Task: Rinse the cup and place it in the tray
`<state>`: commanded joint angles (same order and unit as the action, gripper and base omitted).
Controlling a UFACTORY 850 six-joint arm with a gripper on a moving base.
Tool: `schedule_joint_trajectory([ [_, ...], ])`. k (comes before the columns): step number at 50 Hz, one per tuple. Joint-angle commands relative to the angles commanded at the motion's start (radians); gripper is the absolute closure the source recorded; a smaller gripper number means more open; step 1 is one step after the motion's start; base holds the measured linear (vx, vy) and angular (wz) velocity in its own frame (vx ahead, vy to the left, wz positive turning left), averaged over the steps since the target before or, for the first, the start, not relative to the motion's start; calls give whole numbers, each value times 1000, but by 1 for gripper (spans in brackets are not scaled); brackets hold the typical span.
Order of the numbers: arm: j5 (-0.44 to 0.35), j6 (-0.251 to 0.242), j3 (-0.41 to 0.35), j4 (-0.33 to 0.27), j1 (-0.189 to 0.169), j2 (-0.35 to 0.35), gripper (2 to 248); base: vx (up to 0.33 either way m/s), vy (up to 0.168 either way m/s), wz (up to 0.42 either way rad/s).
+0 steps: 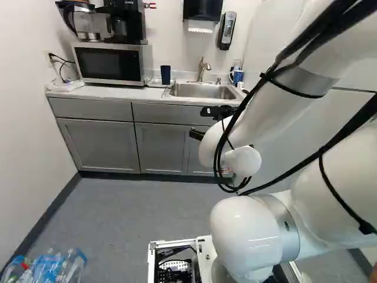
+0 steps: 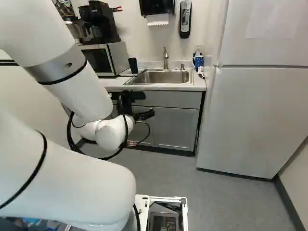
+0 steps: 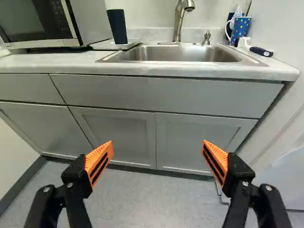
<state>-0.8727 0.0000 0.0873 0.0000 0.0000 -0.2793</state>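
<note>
On one tray (image 3: 103, 45) stands one dark cup (image 3: 117, 27).

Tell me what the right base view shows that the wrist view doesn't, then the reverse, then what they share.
Only the right base view: the coffee maker, the towel dispenser, the soap dispenser and the arm's white links.

Only the wrist view: the orange pads.

Both: the gripper, dark cup, tray, microwave, sink, faucet, patterned blue cup and cabinets.
</note>
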Motion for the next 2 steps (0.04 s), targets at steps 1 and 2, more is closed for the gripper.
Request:
schedule_joint_trajectory([
  [1, 0, 0, 0, 0, 0, 0, 3, 0, 0, 0],
  [2, 0, 0, 0, 0, 0, 0, 3, 0, 0, 0],
])
